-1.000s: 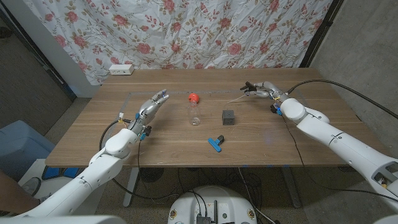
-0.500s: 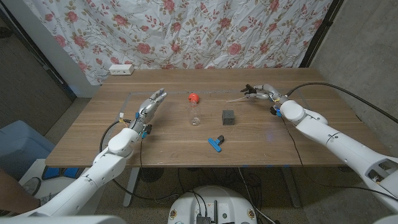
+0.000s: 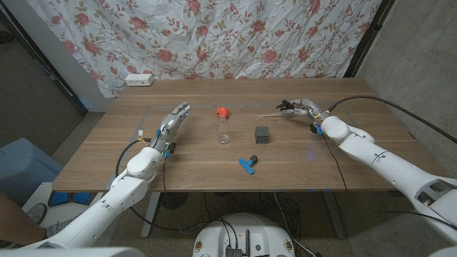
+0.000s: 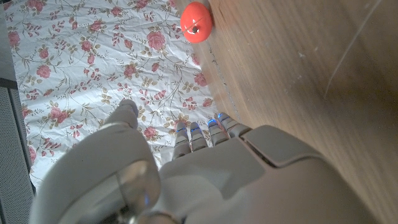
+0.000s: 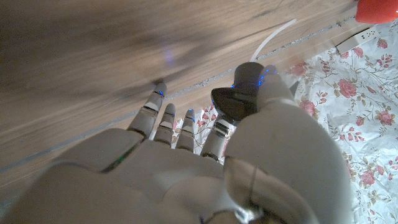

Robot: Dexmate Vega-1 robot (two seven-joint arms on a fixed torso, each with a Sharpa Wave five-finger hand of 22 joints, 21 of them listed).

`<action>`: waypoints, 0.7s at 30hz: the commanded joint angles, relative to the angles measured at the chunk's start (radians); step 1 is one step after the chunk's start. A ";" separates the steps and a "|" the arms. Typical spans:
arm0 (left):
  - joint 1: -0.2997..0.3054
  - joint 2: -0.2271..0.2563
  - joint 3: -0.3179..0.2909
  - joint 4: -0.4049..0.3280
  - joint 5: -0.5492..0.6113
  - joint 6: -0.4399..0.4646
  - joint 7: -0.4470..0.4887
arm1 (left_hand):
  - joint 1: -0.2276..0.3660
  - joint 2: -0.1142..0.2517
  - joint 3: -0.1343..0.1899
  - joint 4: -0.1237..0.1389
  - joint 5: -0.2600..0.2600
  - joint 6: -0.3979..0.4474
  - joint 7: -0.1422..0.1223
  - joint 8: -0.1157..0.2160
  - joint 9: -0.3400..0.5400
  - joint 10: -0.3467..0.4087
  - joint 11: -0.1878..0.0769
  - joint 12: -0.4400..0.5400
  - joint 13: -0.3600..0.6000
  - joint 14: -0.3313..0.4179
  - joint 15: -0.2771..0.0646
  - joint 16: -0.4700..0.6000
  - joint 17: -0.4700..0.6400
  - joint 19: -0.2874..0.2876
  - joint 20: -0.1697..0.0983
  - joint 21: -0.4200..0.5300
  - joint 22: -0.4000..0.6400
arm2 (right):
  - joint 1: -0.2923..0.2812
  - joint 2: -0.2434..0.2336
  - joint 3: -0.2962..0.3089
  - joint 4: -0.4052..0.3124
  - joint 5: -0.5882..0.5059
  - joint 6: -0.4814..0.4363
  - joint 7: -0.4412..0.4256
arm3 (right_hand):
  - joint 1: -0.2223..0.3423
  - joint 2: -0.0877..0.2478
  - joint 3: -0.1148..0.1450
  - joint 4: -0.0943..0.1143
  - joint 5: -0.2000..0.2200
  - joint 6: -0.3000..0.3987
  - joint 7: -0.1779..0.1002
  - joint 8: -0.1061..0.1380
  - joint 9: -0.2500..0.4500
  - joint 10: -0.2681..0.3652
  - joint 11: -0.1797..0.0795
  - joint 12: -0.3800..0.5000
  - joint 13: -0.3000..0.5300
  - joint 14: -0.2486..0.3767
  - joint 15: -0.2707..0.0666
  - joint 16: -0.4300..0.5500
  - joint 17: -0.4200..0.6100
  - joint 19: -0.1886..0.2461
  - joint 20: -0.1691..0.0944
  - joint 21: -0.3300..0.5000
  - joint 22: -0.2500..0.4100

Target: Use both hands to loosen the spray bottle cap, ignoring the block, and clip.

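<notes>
White smooth-shelled arms; grey-white left hand (image 3: pixel 173 121), right hand (image 3: pixel 298 106); blue fingertip lights; black wrist cables.

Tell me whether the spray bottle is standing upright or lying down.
Lying down. In the head view the clear spray bottle stretches lengthwise along the wooden table, its red cap at the far end, resting on the surface.

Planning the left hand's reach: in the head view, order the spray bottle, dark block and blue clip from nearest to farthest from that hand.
From the left hand:
1. Spray bottle, lying just to its right, red cap toward the table's far edge.
2. Blue clip and dark block: too close to call. The clip lies nearer the front edge; the block sits right of the bottle.
</notes>
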 commanded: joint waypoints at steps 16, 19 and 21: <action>-0.011 -0.013 0.008 0.006 -0.016 0.028 0.004 | -0.024 0.035 0.018 0.012 0.009 0.019 0.007 0.000 0.003 0.015 0.000 0.005 -0.001 0.004 -0.001 -0.002 0.003 0.009 -0.011 0.004 0.003 | 0.045 0.002 -0.031 0.056 -0.012 0.031 0.064 | 0.013 -0.046 -0.012 0.009 0.008 -0.216 0.001 -0.107 -0.042 -0.142 0.033 -0.007 0.002 -0.071 0.039 -0.026 0.003 -0.052 0.015 0.002 0.003; -0.009 -0.014 0.007 0.007 -0.018 0.028 0.006 | -0.027 0.038 0.020 0.013 0.009 0.022 0.008 0.000 0.003 0.016 0.000 0.005 -0.001 0.005 -0.001 -0.003 0.003 0.009 -0.011 0.004 0.003 | 0.048 -0.002 -0.033 0.055 -0.011 0.034 0.077 | 0.004 -0.056 -0.016 0.012 0.012 -0.266 0.002 -0.135 -0.056 -0.164 0.036 -0.005 0.002 -0.086 0.045 -0.030 0.004 -0.062 0.015 0.002 0.003; -0.009 -0.014 0.008 0.008 -0.019 0.028 0.004 | -0.029 0.039 0.020 0.013 0.010 0.022 0.008 0.000 0.003 0.017 0.001 0.005 -0.001 0.005 -0.001 -0.003 0.003 0.009 -0.011 0.004 0.003 | 0.049 -0.004 -0.032 0.057 -0.009 0.042 0.081 | -0.004 -0.063 -0.020 0.015 0.017 -0.304 0.002 -0.157 -0.066 -0.181 0.039 -0.004 0.002 -0.093 0.050 -0.031 0.006 -0.075 0.015 0.000 0.003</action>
